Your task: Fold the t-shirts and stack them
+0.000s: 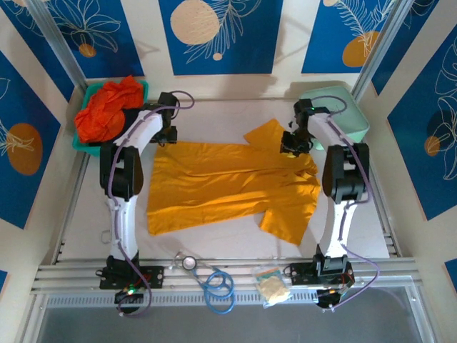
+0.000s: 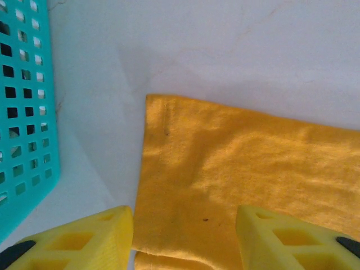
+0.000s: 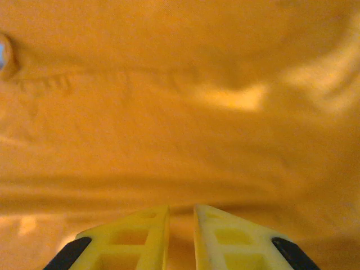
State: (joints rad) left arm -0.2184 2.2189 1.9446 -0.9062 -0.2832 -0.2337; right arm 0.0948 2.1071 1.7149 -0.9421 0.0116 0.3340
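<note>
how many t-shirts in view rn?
2 that can be told apart: a mustard-yellow t-shirt spread flat at centre, and a red-orange heap bunched in the teal tray at far left. The heap may hide more than one shirt; I cannot tell.

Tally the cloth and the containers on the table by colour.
yellow t-shirt: 1
red-orange cloth heap: 1, pieces within uncountable
teal tray: 1
mint-green case: 1
total: 4

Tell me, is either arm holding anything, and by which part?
The right end effector is slightly open above the yellow shirt near its far sleeve, holding nothing; the left end effector is open, holding nothing.
</note>
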